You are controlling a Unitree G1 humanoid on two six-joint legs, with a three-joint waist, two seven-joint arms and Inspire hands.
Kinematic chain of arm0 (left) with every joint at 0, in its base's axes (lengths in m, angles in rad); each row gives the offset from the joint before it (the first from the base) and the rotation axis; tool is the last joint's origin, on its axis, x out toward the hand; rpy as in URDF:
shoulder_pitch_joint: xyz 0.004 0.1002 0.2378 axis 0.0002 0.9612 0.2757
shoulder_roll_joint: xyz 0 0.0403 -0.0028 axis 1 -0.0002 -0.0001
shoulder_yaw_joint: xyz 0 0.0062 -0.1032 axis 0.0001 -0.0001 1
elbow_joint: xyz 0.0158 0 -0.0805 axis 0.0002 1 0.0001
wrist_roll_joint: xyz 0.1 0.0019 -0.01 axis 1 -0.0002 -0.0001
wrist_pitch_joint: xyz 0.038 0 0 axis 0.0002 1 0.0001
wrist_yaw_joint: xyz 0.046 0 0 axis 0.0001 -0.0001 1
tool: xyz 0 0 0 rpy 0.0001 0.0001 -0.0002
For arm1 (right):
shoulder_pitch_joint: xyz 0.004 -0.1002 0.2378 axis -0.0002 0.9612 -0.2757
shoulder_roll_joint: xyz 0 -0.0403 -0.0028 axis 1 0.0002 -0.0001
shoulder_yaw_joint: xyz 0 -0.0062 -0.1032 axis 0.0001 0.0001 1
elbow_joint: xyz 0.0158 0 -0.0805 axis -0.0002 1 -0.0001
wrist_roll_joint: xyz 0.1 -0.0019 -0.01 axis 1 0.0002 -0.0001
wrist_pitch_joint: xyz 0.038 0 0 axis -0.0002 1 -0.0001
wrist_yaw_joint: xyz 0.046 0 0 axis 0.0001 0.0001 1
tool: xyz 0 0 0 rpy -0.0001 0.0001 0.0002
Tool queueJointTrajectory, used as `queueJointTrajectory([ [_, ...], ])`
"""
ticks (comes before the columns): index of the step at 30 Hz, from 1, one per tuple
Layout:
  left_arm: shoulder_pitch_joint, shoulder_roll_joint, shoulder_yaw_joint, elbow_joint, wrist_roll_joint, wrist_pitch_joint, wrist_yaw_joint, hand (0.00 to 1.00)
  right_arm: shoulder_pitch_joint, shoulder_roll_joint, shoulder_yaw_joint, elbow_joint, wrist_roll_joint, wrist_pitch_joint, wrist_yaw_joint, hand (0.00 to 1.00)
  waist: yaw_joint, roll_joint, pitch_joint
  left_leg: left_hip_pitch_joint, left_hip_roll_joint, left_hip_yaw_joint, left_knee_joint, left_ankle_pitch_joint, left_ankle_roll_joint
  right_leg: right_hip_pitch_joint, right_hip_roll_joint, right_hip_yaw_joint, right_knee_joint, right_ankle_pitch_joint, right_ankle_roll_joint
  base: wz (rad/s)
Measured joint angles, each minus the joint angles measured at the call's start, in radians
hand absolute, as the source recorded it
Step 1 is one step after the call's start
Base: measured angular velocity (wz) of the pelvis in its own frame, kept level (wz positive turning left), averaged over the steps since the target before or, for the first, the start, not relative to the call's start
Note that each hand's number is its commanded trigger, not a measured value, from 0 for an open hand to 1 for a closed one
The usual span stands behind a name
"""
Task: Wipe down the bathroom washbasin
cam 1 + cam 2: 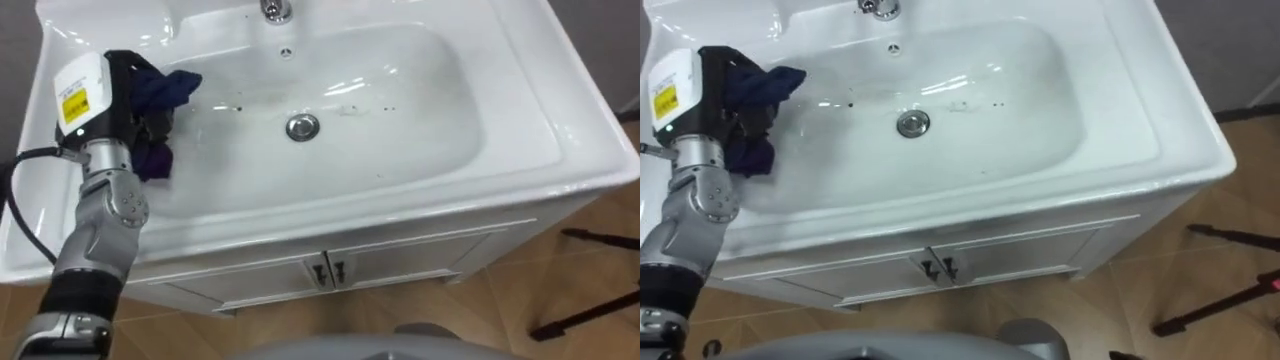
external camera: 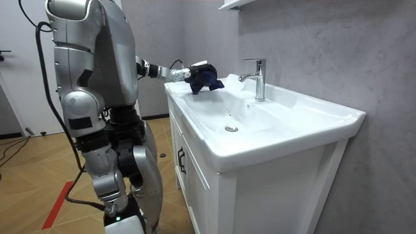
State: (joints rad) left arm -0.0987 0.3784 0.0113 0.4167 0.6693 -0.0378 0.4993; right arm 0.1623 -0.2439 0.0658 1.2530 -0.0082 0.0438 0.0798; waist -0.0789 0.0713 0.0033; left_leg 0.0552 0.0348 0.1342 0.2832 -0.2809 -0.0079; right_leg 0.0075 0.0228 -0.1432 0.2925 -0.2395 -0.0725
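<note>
Found standing close against the front of the white basin (image 1: 520, 150), toward its left end. Holding a dark blue cloth (image 1: 170, 92) in the left hand (image 1: 112, 80), fingers curled into the bunched fabric. Positioned over the bowl's left slope, just inside the left rim. In the room view, raised slightly, cloth hanging below the hand. Contact with the porcelain not confirmed.

Noted for the coming move:
- To the robot's right of the cloth: nearly the whole bowl, elongated left to right across the eye views.
- Between the cloth and the bowl's right end: the drain (image 1: 302, 126) at centre, a few dark specks (image 1: 228, 106) just left of it, more beyond it.
- Behind the drain: the faucet (image 1: 277, 10) on the back ledge, clear of a straight pass.

Judged next: carry the cloth left, out of the bowl to the basin's left edge, then let go.

Judged risk: snagging loose folds on the rim, or letting go before the cloth is clear of the bowl.
</note>
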Motion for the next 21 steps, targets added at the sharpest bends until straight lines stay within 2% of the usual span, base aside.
queueJointTrajectory([
  [7,0.027,0.018,0.024,-0.053,0.002,-0.004,0.002,1.00,-0.019,-0.001,0.002,0.052,0.002,0.000,0.014,0.00,0.030,0.001,0.0000,0.027,-0.003,-0.007,-0.011,0.001,0.002,0.023,-0.001,-0.003,-0.017,-0.001,0.002,0.02],
  [11,0.030,0.040,0.031,-0.054,0.001,-0.004,0.017,1.00,-0.013,-0.006,0.000,0.070,-0.004,0.002,0.034,0.00,0.045,0.002,-0.0004,0.028,-0.004,-0.007,-0.010,0.001,0.002,0.027,-0.002,-0.003,-0.022,-0.001,0.004,0.00],
  [14,0.039,0.041,0.053,-0.054,0.001,0.003,0.038,1.00,-0.009,-0.017,0.000,0.070,-0.029,0.013,0.036,0.00,0.054,0.011,-0.0040,0.028,-0.006,-0.008,-0.013,0.002,0.003,0.028,-0.003,-0.004,-0.025,0.001,0.006,0.00],
  [16,0.066,0.041,0.069,-0.054,0.006,0.015,0.042,1.00,-0.008,-0.023,-0.001,0.071,-0.044,0.022,0.036,0.00,0.054,0.019,-0.0077,0.030,-0.007,-0.009,-0.016,0.003,0.004,0.032,-0.004,-0.007,-0.020,0.001,0.007,0.00],
  [21,0.124,0.040,0.070,-0.053,0.010,0.040,0.041,1.00,-0.008,-0.028,-0.001,0.073,-0.051,0.022,0.034,0.00,0.052,0.022,-0.0038,0.044,-0.009,-0.031,-0.019,0.003,0.004,0.053,-0.004,-0.017,-0.036,0.001,0.007,0.08],
])
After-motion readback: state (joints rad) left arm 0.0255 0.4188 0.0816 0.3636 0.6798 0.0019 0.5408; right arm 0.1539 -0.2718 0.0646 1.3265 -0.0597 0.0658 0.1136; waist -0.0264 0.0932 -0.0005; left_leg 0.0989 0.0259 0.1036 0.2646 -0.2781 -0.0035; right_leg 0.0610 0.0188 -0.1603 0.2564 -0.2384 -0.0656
